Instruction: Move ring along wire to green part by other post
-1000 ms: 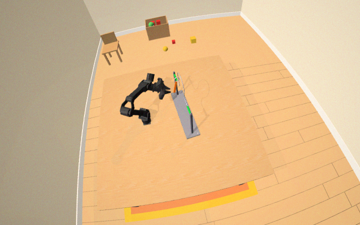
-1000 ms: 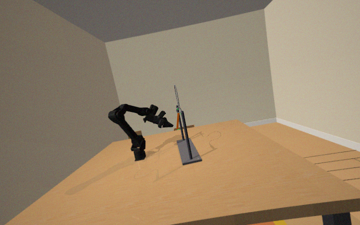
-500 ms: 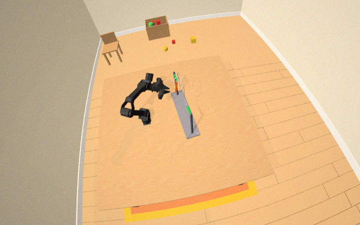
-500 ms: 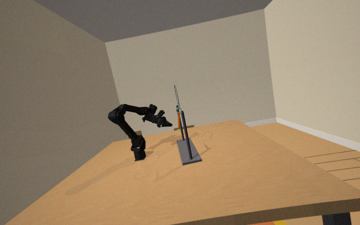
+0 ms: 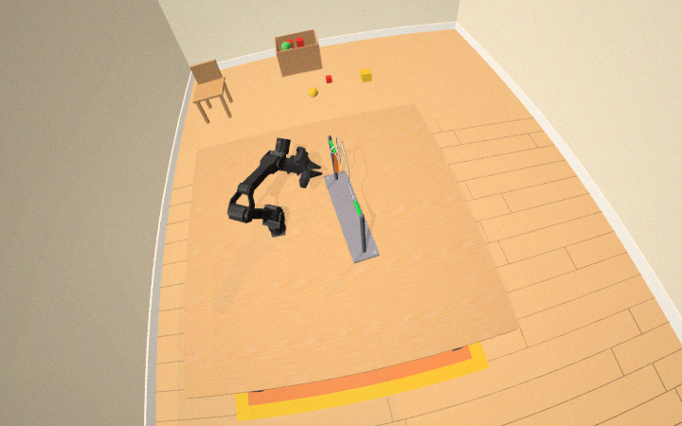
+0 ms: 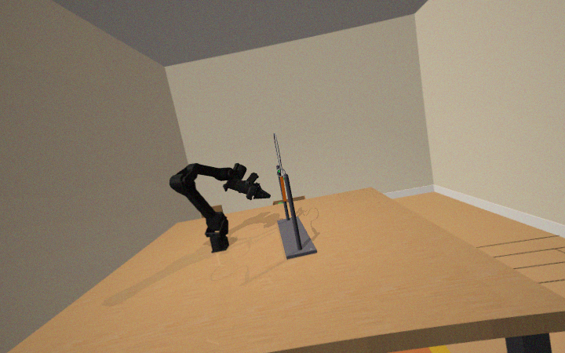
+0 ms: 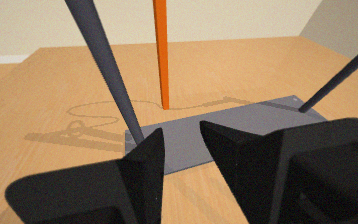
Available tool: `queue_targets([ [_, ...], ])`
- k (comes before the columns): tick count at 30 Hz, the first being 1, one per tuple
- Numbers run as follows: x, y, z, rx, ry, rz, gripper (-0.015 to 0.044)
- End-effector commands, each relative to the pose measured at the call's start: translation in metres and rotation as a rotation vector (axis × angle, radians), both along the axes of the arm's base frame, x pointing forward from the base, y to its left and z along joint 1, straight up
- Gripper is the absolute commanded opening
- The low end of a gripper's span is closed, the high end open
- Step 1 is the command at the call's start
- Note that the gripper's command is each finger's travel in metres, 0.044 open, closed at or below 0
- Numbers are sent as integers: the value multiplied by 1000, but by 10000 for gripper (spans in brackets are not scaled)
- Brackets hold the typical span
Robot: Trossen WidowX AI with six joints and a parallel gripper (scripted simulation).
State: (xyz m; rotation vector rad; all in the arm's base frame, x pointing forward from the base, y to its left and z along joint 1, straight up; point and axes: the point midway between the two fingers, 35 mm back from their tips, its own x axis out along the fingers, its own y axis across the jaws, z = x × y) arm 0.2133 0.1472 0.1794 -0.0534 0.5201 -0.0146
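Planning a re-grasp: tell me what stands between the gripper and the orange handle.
Nothing visible stands between them. In the wrist view the open gripper faces the orange handle across a bare gap. The near post rises just left of that line, beside it rather than across it. The grey base plate lies below.

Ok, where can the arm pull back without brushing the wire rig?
Crowded: the orange handle and far post stand just ahead of the open gripper. Free: bare table between the arm's base and the near edge, left of the grey baseplate.
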Motion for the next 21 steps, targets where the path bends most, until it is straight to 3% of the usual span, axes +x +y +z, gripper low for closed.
queue_targets([
  [1,0,0,2,5,-4,-5,160],
  [11,0,0,2,5,-4,-5,160],
  [21,-40,0,25,-1,-9,3,423],
])
